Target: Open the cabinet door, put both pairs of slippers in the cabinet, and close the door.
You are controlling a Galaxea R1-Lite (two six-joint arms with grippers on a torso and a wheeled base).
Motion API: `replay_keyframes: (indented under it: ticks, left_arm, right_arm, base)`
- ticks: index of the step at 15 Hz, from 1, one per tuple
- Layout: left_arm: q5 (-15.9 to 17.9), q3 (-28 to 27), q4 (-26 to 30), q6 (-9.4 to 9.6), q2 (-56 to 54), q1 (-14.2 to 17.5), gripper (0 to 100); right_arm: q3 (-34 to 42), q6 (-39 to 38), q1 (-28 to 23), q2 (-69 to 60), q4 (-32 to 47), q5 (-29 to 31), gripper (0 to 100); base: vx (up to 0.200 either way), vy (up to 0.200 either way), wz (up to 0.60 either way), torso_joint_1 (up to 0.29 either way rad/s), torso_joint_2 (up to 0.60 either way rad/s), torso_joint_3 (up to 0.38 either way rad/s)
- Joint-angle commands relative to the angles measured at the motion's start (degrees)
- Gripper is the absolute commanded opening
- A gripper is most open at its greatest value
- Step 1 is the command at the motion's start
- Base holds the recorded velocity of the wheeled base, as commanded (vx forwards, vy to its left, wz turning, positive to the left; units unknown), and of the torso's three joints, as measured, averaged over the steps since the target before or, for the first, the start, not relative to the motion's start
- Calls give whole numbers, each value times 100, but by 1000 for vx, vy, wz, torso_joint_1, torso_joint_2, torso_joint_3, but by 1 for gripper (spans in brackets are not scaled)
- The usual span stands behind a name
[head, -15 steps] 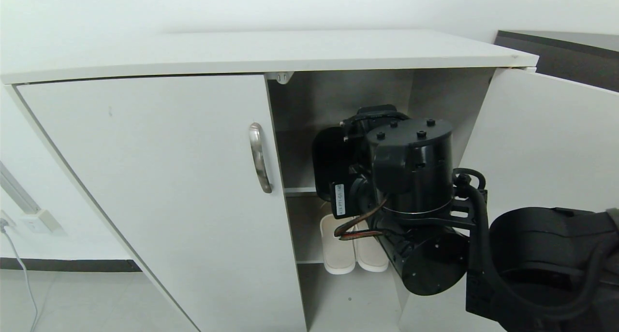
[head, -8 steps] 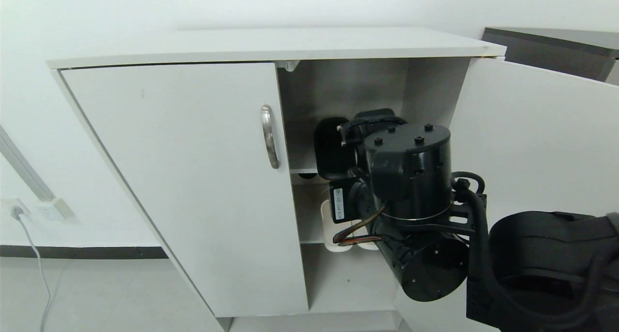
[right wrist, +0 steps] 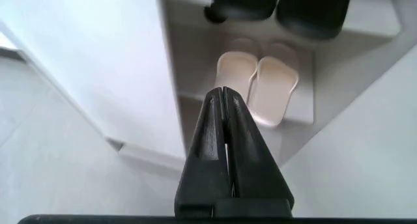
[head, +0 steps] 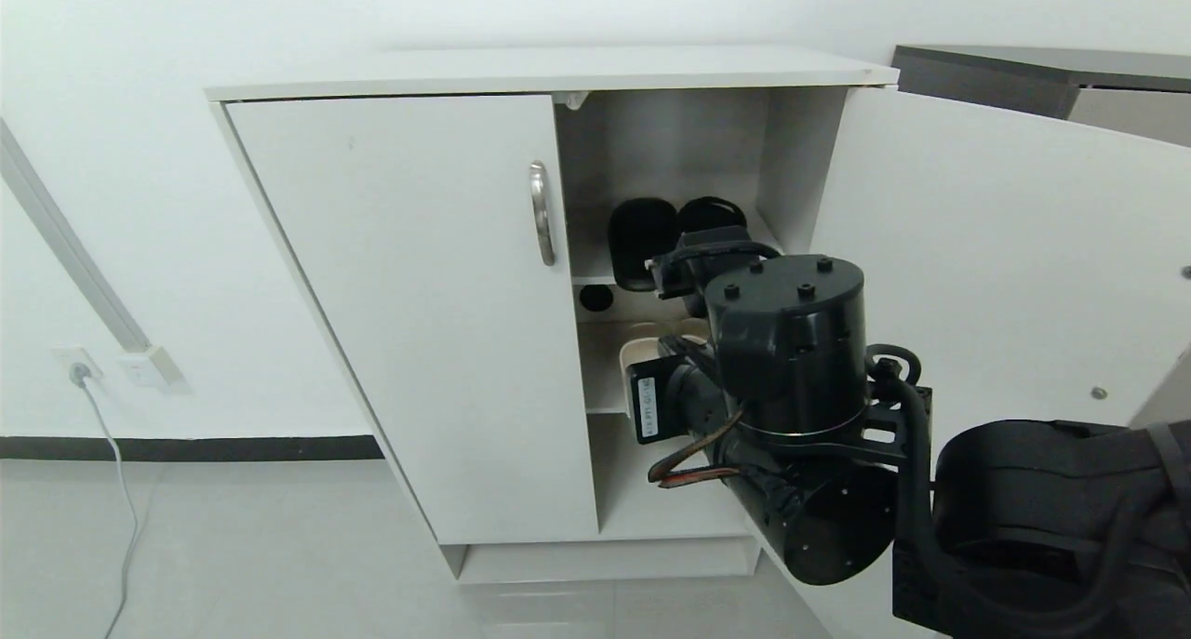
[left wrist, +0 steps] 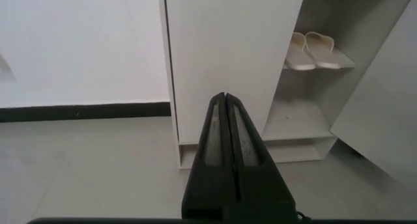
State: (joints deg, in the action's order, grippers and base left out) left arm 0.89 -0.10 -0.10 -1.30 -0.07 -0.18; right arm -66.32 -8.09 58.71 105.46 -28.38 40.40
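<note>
Cream slippers (right wrist: 260, 87) on cabinet shelf (right wrist: 195, 68) beyond right claw (right wrist: 224, 91), black slippers (right wrist: 313, 6) above, claw pinched together

Plain white wall (head: 140, 72) with a pale grey tiled floor (head: 233, 546) below it. A black skirting strip (head: 186, 447) runs along the foot of the wall, where wall and floor meet. A pale grey flat strip (head: 67, 225) crosses the wall on a slant and ends at a small white wall box (head: 149, 367). Just beside the box sits a white wall socket (head: 76, 364) with a plug in it. A thin pale cable (head: 93, 402) hangs from the plug, passes over the skirting and trails onto the floor. At rear right stands a dark grey flat-topped piece of furniture (head: 1023, 62) with a paler side panel (head: 1130, 109).
</note>
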Motion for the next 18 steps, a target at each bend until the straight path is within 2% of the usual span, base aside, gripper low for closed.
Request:
replay_keyframes:
  ticks: [1, 6, 10, 18]
  left_arm:
    - [-1, 1, 1, -1, 7, 1, 0]
    - [-1, 1, 1, -1, 7, 1, 0]
    - [-1, 1, 1, -1, 7, 1, 0]
    - [-1, 1, 1, -1, 7, 1, 0]
  right_arm:
    - [119, -61, -123, 177, -159, -76, 0]
    - [892, -149, -272, 308, -1056, -516, 0]
    - [1341, -96, -466, 317, -1381, -990, 0]
    - [1358, -87, -475, 379, -1381, -990, 0]
  base:
    - [-200, 0, 0, -2, 2, -2]
    - [-200, 0, 0, 5, 2, 3]
    - [0, 0, 0, 0, 0, 0]
    - [0, 0, 0, 0, 0, 0]
